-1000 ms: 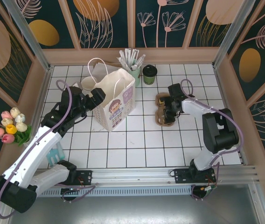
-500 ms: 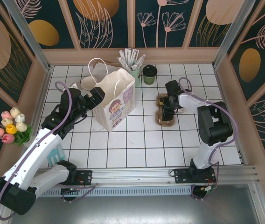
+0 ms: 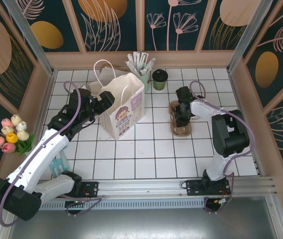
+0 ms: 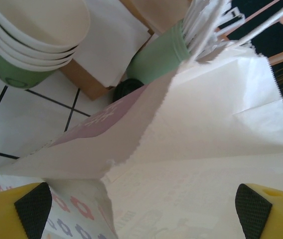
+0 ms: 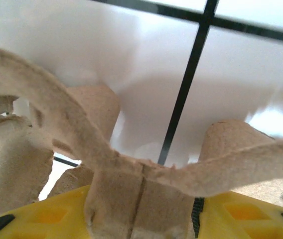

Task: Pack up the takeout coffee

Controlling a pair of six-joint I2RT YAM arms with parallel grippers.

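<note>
The takeout coffee [image 3: 160,78], a green cup with a black lid, stands at the back of the tiled table; its lid [image 4: 126,89] peeks past the bag's edge in the left wrist view. My left gripper [image 3: 104,102] is open at the white paper bag [image 3: 124,107], with the bag's upper side wall [image 4: 196,149] between its spread fingertips [image 4: 32,209]. My right gripper [image 3: 181,113] sits on the brown cardboard cup carrier [image 3: 180,128], to the right of the bag. Its yellow fingers [image 5: 47,214] press both sides of the carrier's centre post [image 5: 141,199].
A mint green holder of white sticks [image 3: 144,77] stands left of the coffee. A stack of lidless cups [image 4: 32,35] and a brown box with white napkins [image 4: 106,45] sit behind the bag. Tulips [image 3: 12,134] lie past the left wall.
The right gripper has closed in on the carrier's centre post and the carrier has shifted slightly. The left gripper has crept up against the bag's mouth.
</note>
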